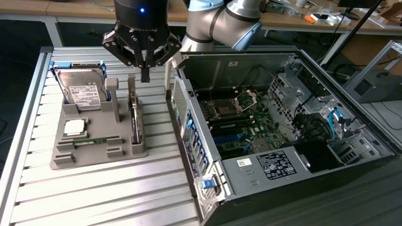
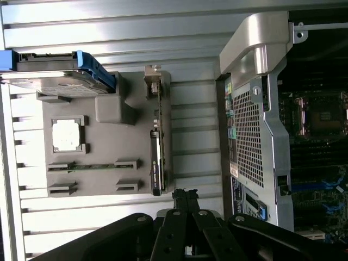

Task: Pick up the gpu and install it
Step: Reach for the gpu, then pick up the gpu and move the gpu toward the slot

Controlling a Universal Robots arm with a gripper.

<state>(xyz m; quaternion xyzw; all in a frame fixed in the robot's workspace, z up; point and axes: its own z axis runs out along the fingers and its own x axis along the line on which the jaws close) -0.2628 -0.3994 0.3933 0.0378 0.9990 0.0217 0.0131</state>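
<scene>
The gpu (image 1: 133, 114) is a thin green-brown card standing on its long edge in a slot of the grey holder (image 1: 94, 155), with its silver bracket (image 2: 153, 81) at the far end. My gripper (image 1: 145, 74) hangs above the near half of the card, apart from it, its fingers pressed together and holding nothing. In the wrist view the fingertips (image 2: 185, 198) sit just off one end of the gpu (image 2: 156, 149). The open computer case (image 1: 270, 127) lies beside the holder, its motherboard (image 1: 236, 117) exposed.
The holder also carries a silver hard drive (image 1: 82, 89) in a blue frame, a square processor chip (image 1: 75, 126) and a narrow memory stick (image 1: 94, 140). The case's perforated rear wall (image 2: 253, 130) rises close to the gpu. Everything rests on a ribbed metal table (image 1: 94, 197).
</scene>
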